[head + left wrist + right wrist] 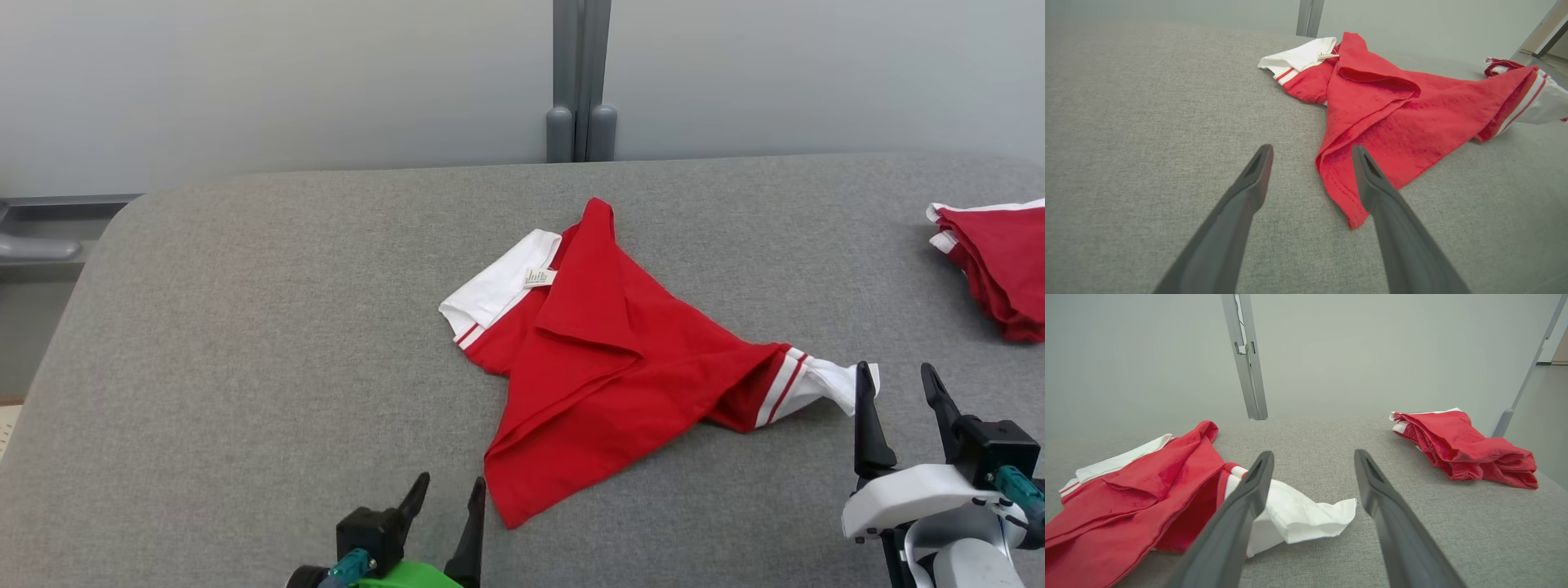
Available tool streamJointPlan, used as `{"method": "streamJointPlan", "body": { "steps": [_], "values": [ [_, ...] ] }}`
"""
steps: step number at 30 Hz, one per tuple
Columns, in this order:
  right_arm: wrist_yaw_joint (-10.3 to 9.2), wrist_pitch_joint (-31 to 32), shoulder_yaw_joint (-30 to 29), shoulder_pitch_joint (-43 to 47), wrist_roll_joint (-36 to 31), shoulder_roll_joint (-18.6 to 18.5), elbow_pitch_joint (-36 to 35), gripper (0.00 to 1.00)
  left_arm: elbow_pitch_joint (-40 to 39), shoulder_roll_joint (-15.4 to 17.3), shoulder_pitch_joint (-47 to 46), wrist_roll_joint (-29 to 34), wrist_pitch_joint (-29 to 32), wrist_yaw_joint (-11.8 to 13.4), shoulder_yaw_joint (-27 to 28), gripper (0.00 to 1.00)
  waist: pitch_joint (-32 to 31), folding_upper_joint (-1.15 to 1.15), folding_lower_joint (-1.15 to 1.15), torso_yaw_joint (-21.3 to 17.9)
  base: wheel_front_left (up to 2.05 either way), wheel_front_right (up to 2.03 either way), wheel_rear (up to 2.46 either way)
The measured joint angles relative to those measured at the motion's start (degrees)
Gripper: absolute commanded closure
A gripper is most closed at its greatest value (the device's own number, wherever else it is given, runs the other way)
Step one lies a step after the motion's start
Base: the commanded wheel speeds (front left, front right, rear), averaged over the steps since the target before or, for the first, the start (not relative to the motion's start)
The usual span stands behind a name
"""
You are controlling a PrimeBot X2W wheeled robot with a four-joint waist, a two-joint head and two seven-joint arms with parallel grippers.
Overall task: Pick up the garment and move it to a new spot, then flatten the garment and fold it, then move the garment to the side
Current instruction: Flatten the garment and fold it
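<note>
Progress is judged as small: the garment (604, 367) is seen crumpled near the middle of the grey table (245, 343), with one side thrown over the body and a white sleeve (829, 384) twisted out to the right. No flattening and no fold are shown, and the garment is not held by anything, so nearly the whole task is considered as not yet done (whether the garment was already brought to its new spot cannot be told from how it lies). A separate bundle of red and white clothes (996, 269) is found at the right edge of the table, well apart from the garment.

The left gripper (451, 490) is seen with its jaws spread wide and nothing gripped. The red hem corner (510, 502) is placed just beside its right finger, and in the left wrist view this corner reaches a little into the gap between the fingers. The right gripper (896, 376) is also spread wide and empty; the end of the white sleeve lies at its left finger and, in the right wrist view, partly in the gap. Contact with the cloth cannot be confirmed for either gripper
</note>
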Motion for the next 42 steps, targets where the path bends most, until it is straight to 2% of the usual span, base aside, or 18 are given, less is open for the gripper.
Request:
{"method": "streamJointPlan", "body": {
  "steps": [4, 10, 18, 19, 20, 22, 23, 28, 34, 39, 42],
  "values": [
    [0.0, 0.34, 0.38, -0.08, -0.02, 0.0, -0.73, 0.0, 2.76, 0.0, -0.2, -2.79, 2.59, -0.9, -3.23, 0.0, 0.65, 0.0, 0.0, -0.26, 0.0, 0.0, 0.0],
    [0.0, 0.96, 0.69, -1.2, -0.48, 0.01, -2.26, 0.0, 6.87, -0.02, -2.52, -9.83, 5.72, -0.78, -7.46, 0.0, 2.5, 0.0, 0.0, -1.52, 0.0, 0.0, 0.0],
    [0.0, 1.01, -0.77, -2.19, -1.65, -0.01, -3.32, 0.0, 9.15, -0.02, -6.1, -20.49, 5.03, 0.63, -10.91, 0.0, 5.16, 0.0, 0.0, -3.75, 0.0, 0.0, 0.0],
    [0.0, 1.01, -0.97, -2.2, -1.79, 0.0, -3.36, 0.0, 9.35, -0.02, -6.45, -21.09, 4.94, 0.67, -11.35, 0.17, 5.39, 0.0, 0.0, -3.94, 0.0, 0.0, 0.0],
    [0.0, 1.01, -1.21, -2.21, -2.04, -0.01, -3.41, 0.0, 9.6, -0.01, -6.98, -21.89, 4.59, 0.89, -11.93, 0.43, 5.66, 0.0, 0.0, -4.14, 0.0, 0.0, 0.0],
    [0.0, 1.02, -1.69, -2.29, -2.21, -0.02, -3.42, 0.0, 10.39, -0.01, -8.0, -22.88, 4.3, 1.19, -12.93, 0.76, 6.13, 0.0, 0.0, -4.42, 0.0, 0.0, 0.0],
    [0.0, 1.03, -1.87, -2.35, -2.33, -0.01, -3.39, 0.0, 10.84, -0.01, -8.43, -22.95, 3.97, 1.38, -13.45, 1.0, 6.29, 0.0, 0.0, -4.51, 0.0, 0.0, 0.0],
    [0.0, 2.87, -4.72, -4.26, -5.16, -0.03, -2.01, 0.0, 11.8, -0.09, -10.46, -23.05, 0.8, 2.47, -14.5, 1.0, 7.13, 0.0, 0.0, -4.19, 0.0, 0.0, 0.0],
    [0.0, 8.73, -7.05, -8.89, -10.71, -0.38, 1.59, 0.0, 11.7, 0.64, -12.2, -22.32, -1.32, 3.41, -12.25, 1.0, 7.89, 0.0, 0.0, -2.41, 0.0, 0.0, 0.0],
    [0.0, 17.29, -4.1, -11.79, -11.01, -4.05, 8.46, 0.0, 10.56, 1.19, -12.68, -21.81, -1.87, 3.52, -11.45, 1.0, 8.68, 0.0, 0.0, -0.97, 0.0, 0.0, 0.0],
    [0.0, 20.51, -0.59, -13.71, -8.65, -6.41, 11.89, 0.0, 9.65, 1.18, -12.71, -21.32, -2.09, 3.57, -11.31, 1.0, 9.31, 0.0, 0.0, -0.38, 0.0, 0.0, 0.0]
  ]
}}
